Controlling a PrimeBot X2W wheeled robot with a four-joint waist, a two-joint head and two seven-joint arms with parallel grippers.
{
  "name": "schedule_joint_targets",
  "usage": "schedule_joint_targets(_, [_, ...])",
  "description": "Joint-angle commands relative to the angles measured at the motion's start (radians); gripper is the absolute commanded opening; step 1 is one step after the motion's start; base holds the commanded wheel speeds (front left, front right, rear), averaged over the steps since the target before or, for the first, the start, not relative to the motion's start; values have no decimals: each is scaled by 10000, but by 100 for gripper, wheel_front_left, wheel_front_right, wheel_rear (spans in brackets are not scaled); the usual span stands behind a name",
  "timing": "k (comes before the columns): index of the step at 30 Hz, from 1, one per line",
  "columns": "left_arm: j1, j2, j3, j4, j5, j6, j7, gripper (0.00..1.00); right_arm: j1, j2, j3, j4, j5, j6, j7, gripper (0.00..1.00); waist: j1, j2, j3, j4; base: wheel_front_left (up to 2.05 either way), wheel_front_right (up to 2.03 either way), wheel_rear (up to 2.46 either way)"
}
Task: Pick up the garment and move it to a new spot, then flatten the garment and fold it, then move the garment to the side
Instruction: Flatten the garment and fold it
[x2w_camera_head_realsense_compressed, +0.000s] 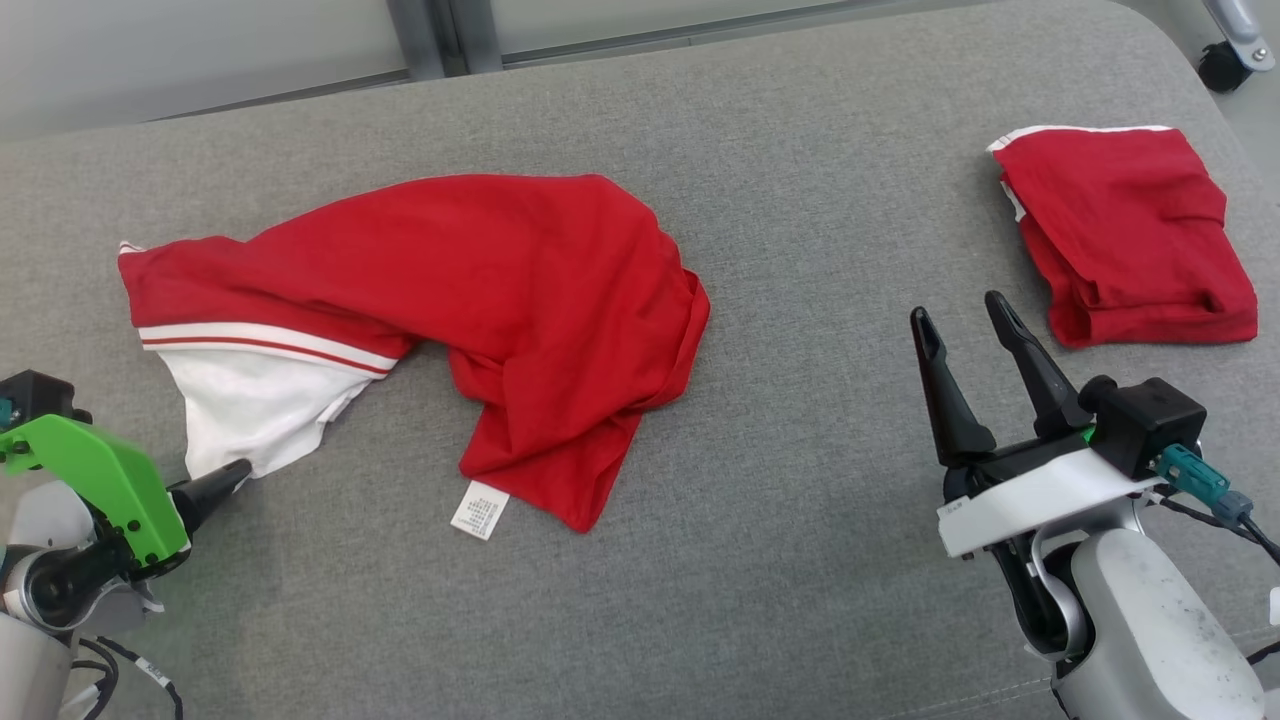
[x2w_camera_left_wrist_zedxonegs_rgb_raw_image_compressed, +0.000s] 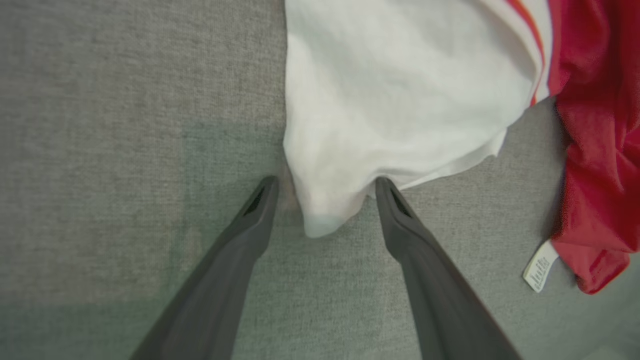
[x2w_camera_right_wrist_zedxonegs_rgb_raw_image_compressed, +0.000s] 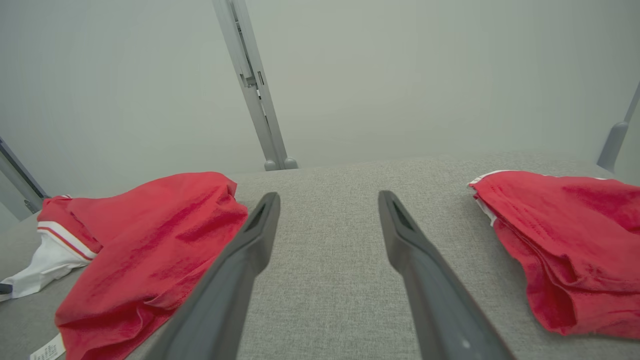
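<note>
A red garment (x2w_camera_head_realsense_compressed: 520, 290) with a white striped end lies crumpled on the left half of the grey cloth-covered tabletop (x2w_camera_head_realsense_compressed: 780, 480), its care label (x2w_camera_head_realsense_compressed: 480, 510) showing at the near edge. The left claw (x2w_camera_left_wrist_zedxonegs_rgb_raw_image_compressed: 325, 187) is spread open, its fingers straddling the garment's white corner without pinching it. The right claw (x2w_camera_head_realsense_compressed: 957, 312) is also wide open and empty over bare cloth, between this garment and a folded red garment (x2w_camera_head_realsense_compressed: 1125, 235) at the far right
</note>
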Motion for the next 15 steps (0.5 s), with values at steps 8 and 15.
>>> schedule_joint_targets(8, [-122,-66,-203,26,69,-75,41,0,149,77,-142,86,-24,-3,-29,100,0,0,-309,206,0,0,0])
schedule_joint_targets(15, [468,375,-428,-1228,-138,-142,641,0,472,95,-71,299,93,-3,-29,100,0,0,-1107,868,0,0,0])
